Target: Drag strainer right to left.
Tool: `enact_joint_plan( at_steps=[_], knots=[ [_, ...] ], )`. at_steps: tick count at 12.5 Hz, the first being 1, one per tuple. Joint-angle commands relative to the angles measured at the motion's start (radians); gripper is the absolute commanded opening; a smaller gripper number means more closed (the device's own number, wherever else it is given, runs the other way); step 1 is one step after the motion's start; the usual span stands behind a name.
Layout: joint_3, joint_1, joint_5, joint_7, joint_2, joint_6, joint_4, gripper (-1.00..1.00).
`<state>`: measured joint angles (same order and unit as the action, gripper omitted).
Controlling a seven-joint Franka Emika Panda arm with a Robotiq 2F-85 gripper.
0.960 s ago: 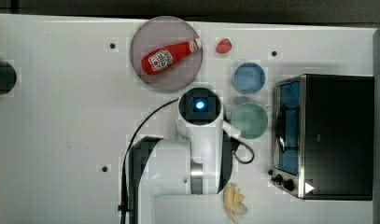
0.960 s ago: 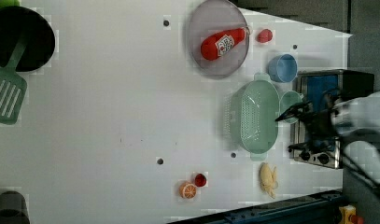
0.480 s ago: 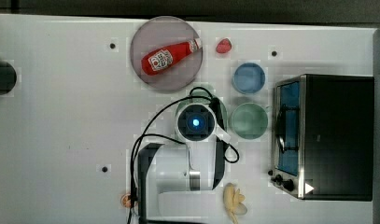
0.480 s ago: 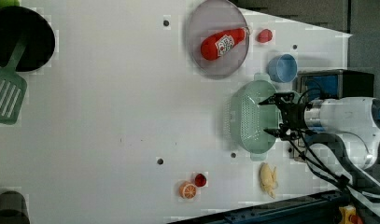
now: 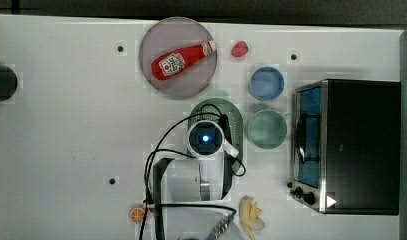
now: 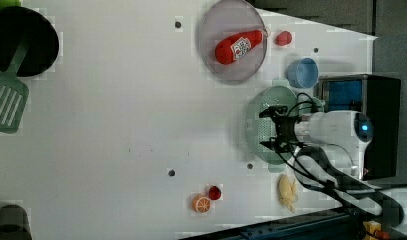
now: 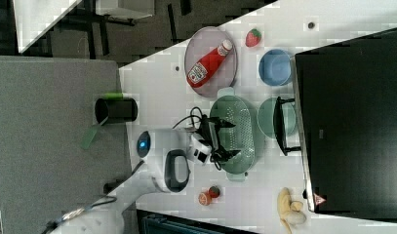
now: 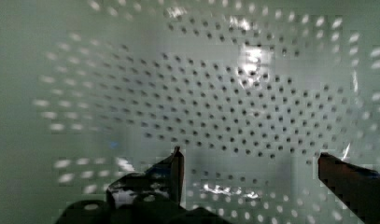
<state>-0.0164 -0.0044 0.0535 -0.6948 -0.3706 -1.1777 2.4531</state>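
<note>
None of the dragging looks done yet. The pale green oval plastic strainer, dotted with small holes, sits on the white worktop in its starting spot: just beside the black toaster oven, with the small round plain green bowl between the two in the top view. The round blue bowl stands near the oven's glass door too, on the top view's upper side of the green bowl. The grey round plate carrying the red ketchup bottle lies just past the strainer's tab-handle end, farther from the oven.

What has been achieved, judging by the pictures, is the approach. The end effector is inside the strainer's basin, its two black fingers spread wide apart with nothing between them; the wrist view shows the perforated floor close ahead and a fingertip on either side of it. Whether the tips already press on the plastic cannot be told.

Left to do is nearly everything: settle against the inner wall or floor, then push the strainer away from the oven across the open worktop, toward the side where the black pot and green slotted spatula rest in the left view. A bare stretch lies between, so the path seems free.
</note>
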Motion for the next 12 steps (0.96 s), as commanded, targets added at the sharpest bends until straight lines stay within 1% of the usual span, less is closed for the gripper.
enact_joint_plan(
  at_steps=[1, 7, 9, 12],
  knots=[
    [-0.035, 0.023, -0.026, -0.173, 0.015, -0.009, 0.002, 1.0],
    [-0.073, 0.07, -0.034, -0.174, 0.01, -0.007, -0.003, 1.0],
    [-0.089, 0.094, -0.06, -0.175, 0.01, -0.004, -0.008, 1.0],
    [-0.104, 0.137, -0.128, -0.176, 0.008, 0.006, -0.018, 1.0]
  ],
)
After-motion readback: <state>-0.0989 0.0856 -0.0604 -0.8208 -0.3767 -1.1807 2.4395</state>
